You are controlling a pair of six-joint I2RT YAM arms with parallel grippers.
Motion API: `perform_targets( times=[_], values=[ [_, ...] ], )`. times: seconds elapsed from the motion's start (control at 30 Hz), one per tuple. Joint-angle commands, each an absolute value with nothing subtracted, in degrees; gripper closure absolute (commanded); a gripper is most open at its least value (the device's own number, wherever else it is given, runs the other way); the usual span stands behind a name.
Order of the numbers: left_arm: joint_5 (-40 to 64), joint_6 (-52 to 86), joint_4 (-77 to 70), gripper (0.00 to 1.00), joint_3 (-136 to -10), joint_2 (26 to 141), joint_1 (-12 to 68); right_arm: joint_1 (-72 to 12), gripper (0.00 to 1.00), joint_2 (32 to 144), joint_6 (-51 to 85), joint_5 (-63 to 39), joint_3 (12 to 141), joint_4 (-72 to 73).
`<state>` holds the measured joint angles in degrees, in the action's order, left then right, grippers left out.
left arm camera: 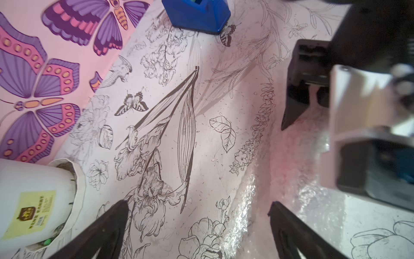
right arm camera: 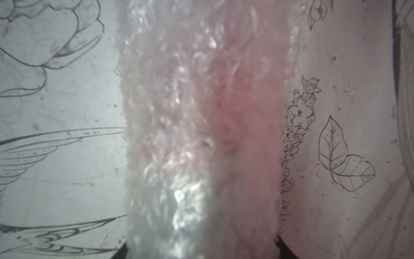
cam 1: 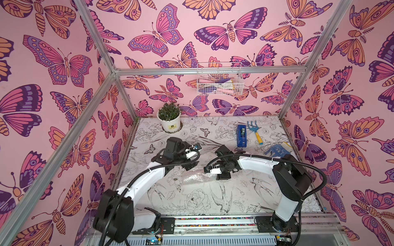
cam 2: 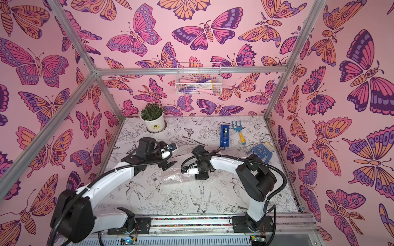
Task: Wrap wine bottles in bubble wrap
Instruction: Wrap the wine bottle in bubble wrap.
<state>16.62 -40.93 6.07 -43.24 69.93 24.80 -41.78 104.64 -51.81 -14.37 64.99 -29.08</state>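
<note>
Far left, the white pot [cam 1: 170,124] has a yellow label [left arm camera: 29,215] with print too small to read. The left gripper [left arm camera: 197,205] gapes wide by the rolled bubble wrap [cam 1: 195,177] mid-table. The right gripper [cam 1: 222,175] clamps the roll, with the wine bottle [right arm camera: 235,101] a red blur inside.

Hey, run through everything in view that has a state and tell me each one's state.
bubble wrap: rolled into a tube, lying flat.
wine bottle: inside the bubble wrap, only a red tint visible.
left gripper: fingers open, empty.
right gripper: fingers closed around the bubble wrap.
tape dispenser: upright, untouched.
plant pot: upright.
rake: lying flat.
</note>
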Motion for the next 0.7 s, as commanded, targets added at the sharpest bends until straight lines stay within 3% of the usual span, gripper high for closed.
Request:
perform_targets(
  times=[0.0, 0.27, 0.67],
  values=[
    [9.95, -46.47, -3.30, 0.01, -35.89, 63.41, 27.96, -39.53, 0.93, 108.11, -47.54, -20.81, 71.62, -43.01],
    [0.62, -54.71, -5.29, 0.01, -26.59, 58.75, 41.76, -35.91, 0.94, 118.05, -46.05, -26.64, 84.61, -55.97],
    [-4.05, -62.96, -28.90, 0.00, -28.20, 85.73, 48.86, -34.54, 0.89, 123.40, -46.41, -30.20, 92.26, -63.08]
  ],
)
